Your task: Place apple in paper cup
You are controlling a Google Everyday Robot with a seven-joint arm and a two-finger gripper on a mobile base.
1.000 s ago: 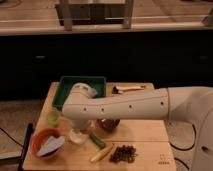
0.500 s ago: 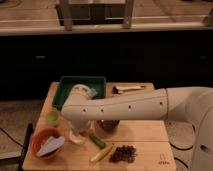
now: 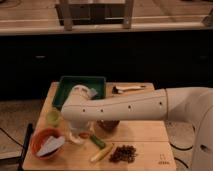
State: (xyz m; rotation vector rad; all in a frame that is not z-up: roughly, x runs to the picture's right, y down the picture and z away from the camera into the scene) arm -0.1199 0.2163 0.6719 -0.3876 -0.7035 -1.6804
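Wooden table [image 3: 145, 134], dark cabinets [image 3: 150, 55] behind; claw [image 3: 80, 128] low over paper cup [image 3: 74, 139], grip unclear.

1. Looking like a kitchen-style robot test space, though not telling for certain.
2. Running across the back: a long counter [image 3: 125, 55] with a pale top and dark cabinet fronts.
3. Standing before it on a speckled floor [image 3: 15, 112]: a light wooden table [image 3: 145, 132].
4. Lying on that table: kitchen things and food, among them a green tray [image 3: 70, 85], an orange bowl [image 3: 37, 140], a light-green cup [image 3: 53, 117] and a cucumber [image 3: 97, 141].
5. Reaching in from the right: a white robot arm [image 3: 130, 106], its gripper [image 3: 79, 131] hanging low over the table's front left, between orange bowl and cucumber, largely hidden by the arm.
6. Trailing over the floor at left: a dark cable [image 3: 10, 135].
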